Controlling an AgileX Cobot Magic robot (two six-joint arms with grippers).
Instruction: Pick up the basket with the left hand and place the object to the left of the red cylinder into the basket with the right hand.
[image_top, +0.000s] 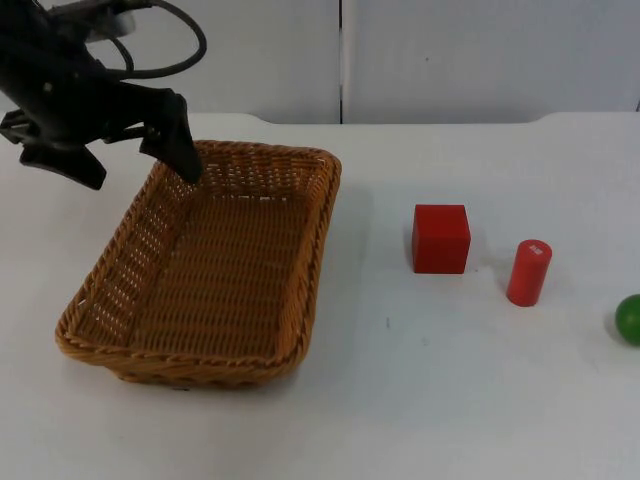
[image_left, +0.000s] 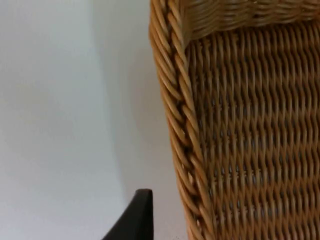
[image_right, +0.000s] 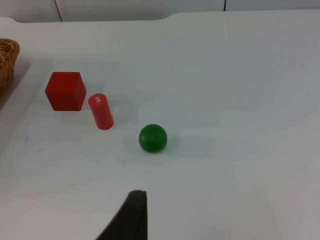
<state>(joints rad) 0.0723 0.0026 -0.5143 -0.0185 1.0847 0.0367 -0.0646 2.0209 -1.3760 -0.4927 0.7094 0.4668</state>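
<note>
Top view: left gripper (image_top: 140, 160) sits at the far-left corner of the basket (image_top: 215, 270), jaws spread wide and straddling the rim — one finger dips inside the wall, the other hangs outside over the counter (image_top: 420, 400). Not closed on the wicker yet. Basket rests flat on the counter, empty. Red cube (image_top: 440, 238) stands just left of the red cylinder (image_top: 528, 272), small gap between them, both well apart from the basket. Green ball (image_top: 629, 319) at the frame's right edge, beyond the cylinder.

Left wrist view: braided rim of the basket (image_left: 175, 115) runs along the frame, woven wall beside it, bare counter (image_left: 60, 100) on the other side. One black fingertip (image_left: 137, 217) sits outside the rim, not touching it.

Right wrist view: right arm waits, looking down on the red cube (image_right: 65, 90), red cylinder (image_right: 100, 111) and green ball (image_right: 152, 138) in a loose row, basket edge (image_right: 7, 62) beyond the cube. One fingertip (image_right: 131, 215) visible; the right jaws are open.

Handling, my read: the basket is the target. Cube looks rigid, light, smooth flat faces — pinch two opposite side faces, square on, clear of the cylinder. Basket likely light and stiff; the thick rim is the grab point, expect tilt from a corner hold.
</note>
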